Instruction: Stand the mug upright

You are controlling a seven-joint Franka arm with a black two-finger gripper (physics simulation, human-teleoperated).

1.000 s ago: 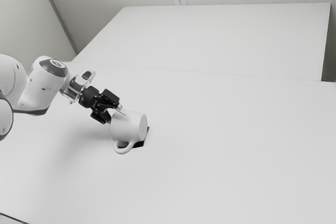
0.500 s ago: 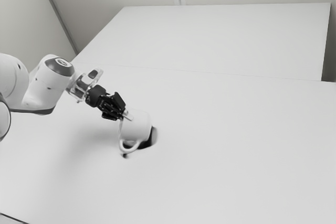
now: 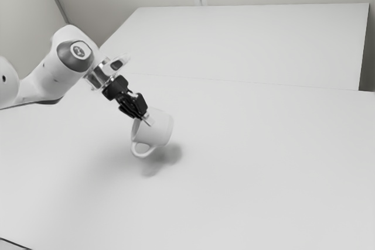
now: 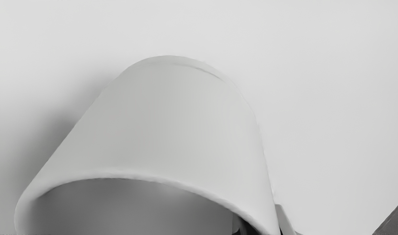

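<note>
White ceramic-looking mug (image 3: 157,128), in the exterior view, hangs tilted in the grasp of a black two-finger end effector (image 3: 147,120). Its mouth faces back toward the arm, its base toward the exterior view's right, and its looped handle (image 3: 140,155) points downward. A soft shadow (image 3: 164,159) falls on the plain pale surface (image 3: 263,162) below, apart from the mug, which suggests it is raised.

In the wrist view, the mug's curved rim (image 4: 137,176) opens toward the end effector, which pinches the wall near it: one finger (image 4: 285,218) lies outside, the other inside.

The step in hand looks like righting the mug. Best would be a slow wrist turn until the base faces down, with handle clearance, then gentle lowering and release only once the base sits flat. A thin wall pinch could let it pivot.
</note>
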